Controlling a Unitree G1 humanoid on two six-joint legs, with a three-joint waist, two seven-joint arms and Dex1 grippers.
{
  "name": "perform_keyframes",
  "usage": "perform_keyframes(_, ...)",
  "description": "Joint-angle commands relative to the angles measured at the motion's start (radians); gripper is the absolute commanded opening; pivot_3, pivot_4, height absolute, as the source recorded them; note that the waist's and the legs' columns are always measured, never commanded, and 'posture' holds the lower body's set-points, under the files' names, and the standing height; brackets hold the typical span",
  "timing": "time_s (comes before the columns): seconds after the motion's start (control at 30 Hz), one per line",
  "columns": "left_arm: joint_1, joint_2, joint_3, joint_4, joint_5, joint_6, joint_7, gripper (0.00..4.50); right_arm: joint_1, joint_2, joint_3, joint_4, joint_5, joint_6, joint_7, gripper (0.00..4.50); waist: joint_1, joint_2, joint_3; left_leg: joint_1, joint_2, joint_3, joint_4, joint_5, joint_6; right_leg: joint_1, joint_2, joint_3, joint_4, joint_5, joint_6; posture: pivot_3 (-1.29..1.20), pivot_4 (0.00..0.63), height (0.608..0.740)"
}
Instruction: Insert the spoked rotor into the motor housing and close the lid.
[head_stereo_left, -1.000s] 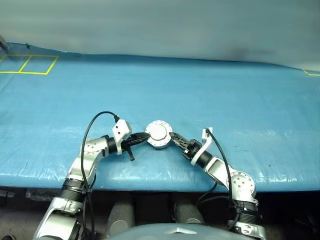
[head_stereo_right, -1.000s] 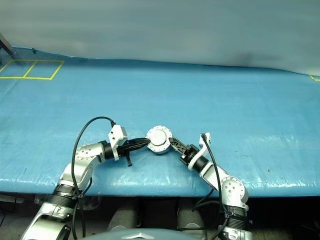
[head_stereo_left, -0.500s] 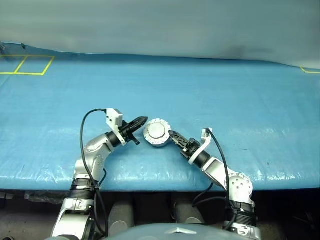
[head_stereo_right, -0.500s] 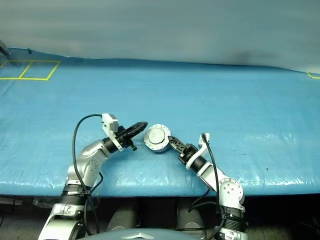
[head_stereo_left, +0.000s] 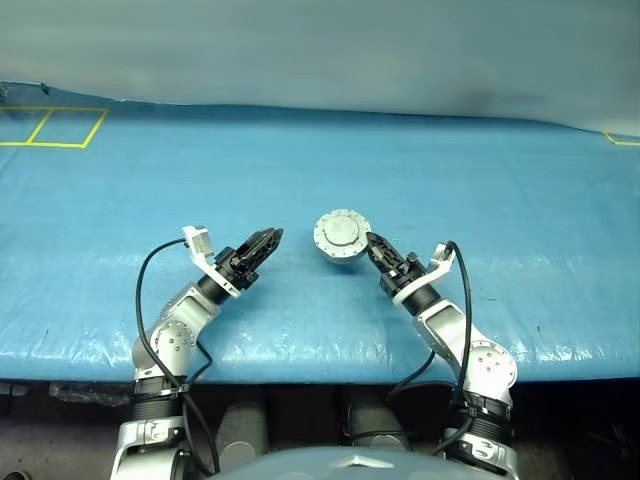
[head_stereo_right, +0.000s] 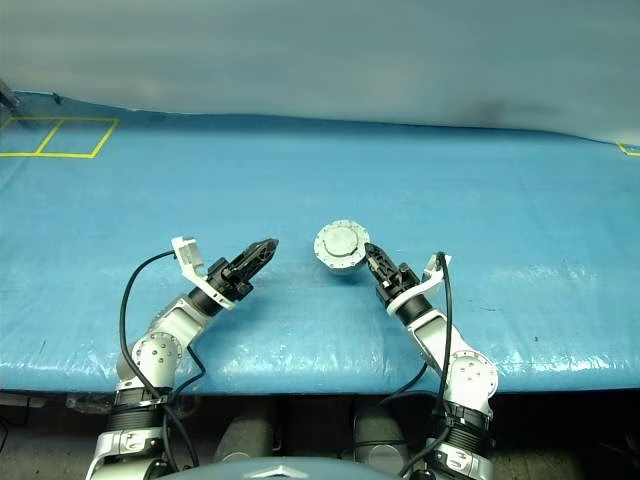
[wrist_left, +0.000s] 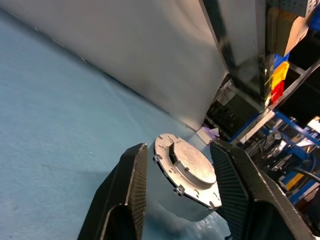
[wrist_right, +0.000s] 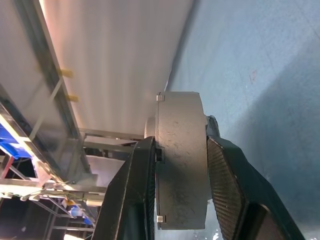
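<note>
Blue plastic-sheeted table (head_stereo_left: 320, 170) across the whole near field, pale grey wall behind its far edge. Yellow taped rectangles (head_stereo_left: 55, 127) at the far left corner of the sheet, one more yellow corner mark (head_stereo_left: 620, 145) at the far right.

Round flat silver-grey metal motor housing (head_stereo_left: 342, 236), lid (head_stereo_right: 343, 242) shut on top with plain grey outer face up, ribbed and notched rim all round. Raised clear of the blue sheet, slightly right of centre, tilted so the flat face shows toward the head camera. Seen edge-on in the right wrist view as a thick grey drum (wrist_right: 181, 160); seen from the left wrist view as a tilted disc (wrist_left: 187, 168) with small tabs on the rim.

Right tool (head_stereo_left: 372, 245) clamped on the motor housing, one black ribbed finger (wrist_right: 229, 187) on each flat face, gripping at the housing's near right edge. Right arm reaching forward and inward from the lower right, black cable looping over the wrist.

Left tool (head_stereo_left: 265, 241) well apart from the housing, to its left, holding nothing, pointing toward it. Black ribbed fingers (wrist_left: 131, 192) spread apart, the housing framed in the gap between them in the left wrist view but not touched.
</note>
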Motion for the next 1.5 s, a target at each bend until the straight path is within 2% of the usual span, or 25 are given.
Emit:
perform_keyframes(0.03,0.008,-0.036,0.027,-0.044,-0.103,0.057,0.013,3.67,-0.047,0.015,0.018,-0.089,0.078,-0.021,0.016,1.2,0.0,0.0,0.0,0.0,0.0,0.0,0.0,0.0,0.0,0.0,0.0,0.0,0.0,0.0,0.0,0.0,0.15,0.74)
perform_keyframes(0.1,0.008,-0.061,0.039,-0.036,-0.148,0.088,0.036,4.37,-0.056,0.015,0.031,-0.117,0.095,-0.02,0.01,1.2,-0.001,0.0,0.0,0.0,0.0,0.0,0.0,0.0,0.0,0.0,0.0,0.0,0.0,0.0,0.0,0.0,0.15,0.74)
perform_keyframes(0.13,0.007,-0.073,0.044,-0.032,-0.167,0.103,0.051,4.48,-0.059,0.015,0.036,-0.131,0.105,-0.019,0.006,1.2,-0.001,0.001,0.0,0.0,0.0,0.0,0.0,0.0,0.0,0.0,0.0,0.0,0.0,0.0,0.0,0.0,0.15,0.74)
perform_keyframes(0.3,-0.01,-0.11,0.067,0.003,-0.298,0.231,0.106,4.48,-0.066,0.01,0.071,-0.19,0.146,-0.023,-0.019,1.2,-0.004,0.001,0.001,-0.001,0.0,0.0,0.0,0.0,0.0,-0.001,0.0,0.0,0.0,0.0,0.0,0.0,0.15,0.74)
perform_keyframes(0.53,-0.036,-0.139,0.065,0.023,-0.36,0.295,0.137,4.48,-0.058,-0.021,0.136,-0.221,0.151,-0.014,-0.014,1.2,-0.006,0.001,0.001,-0.001,0.0,-0.001,0.0,0.0,0.0,-0.001,0.0,0.0,0.0,0.0,0.0,0.0,0.15,0.74)
perform_keyframes(0.77,-0.071,-0.172,0.063,0.038,-0.394,0.318,0.128,4.48,-0.034,-0.027,0.211,-0.24,0.114,-0.019,-0.015,1.2,-0.006,0.001,0.001,-0.001,0.0,-0.001,0.001,0.0,0.0,-0.001,0.0,0.0,0.0,0.0,0.0,0.0,0.15,0.74)
perform_keyframes(1.0,-0.1,-0.191,0.035,0.053,-0.331,0.272,0.124,4.48,-0.019,-0.041,0.237,-0.25,0.106,-0.03,-0.015,1.2,-0.006,0.001,0.0,-0.002,-0.001,-0.001,0.001,0.0,0.0,-0.001,0.0,0.0,0.0,0.0,0.0,0.0,0.15,0.74)
perform_keyframes(1.1,-0.099,-0.192,0.031,0.059,-0.321,0.262,0.104,3.94,-0.019,-0.043,0.234,-0.252,0.107,-0.039,-0.017,1.2,-0.006,0.001,0.0,-0.002,-0.001,-0.001,0.001,0.0,0.0,0.0,0.0,0.0,0.0,0.0,0.0,0.0,0.15,0.74)
perform_keyframes(1.23,-0.092,-0.191,0.034,0.06,-0.32,0.259,0.104,2.63,-0.018,-0.047,0.233,-0.251,0.104,-0.05,-0.019,1.2,-0.006,0.001,0.0,-0.002,-0.001,-0.001,0.001,0.0,0.0,0.0,0.0,-0.001,0.0,0.0,0.0,0.0,0.15,0.74)
perform_keyframes(1.5,-0.087,-0.191,0.044,0.058,-0.326,0.263,0.149,2.55,-0.023,-0.05,0.24,-0.235,0.081,-0.059,-0.023,1.2,-0.006,0.001,0.0,-0.002,-0.001,-0.002,0.002,0.0,0.0,0.0,0.0,0.0,0.001,0.0,0.0,0.0,0.15,0.74)
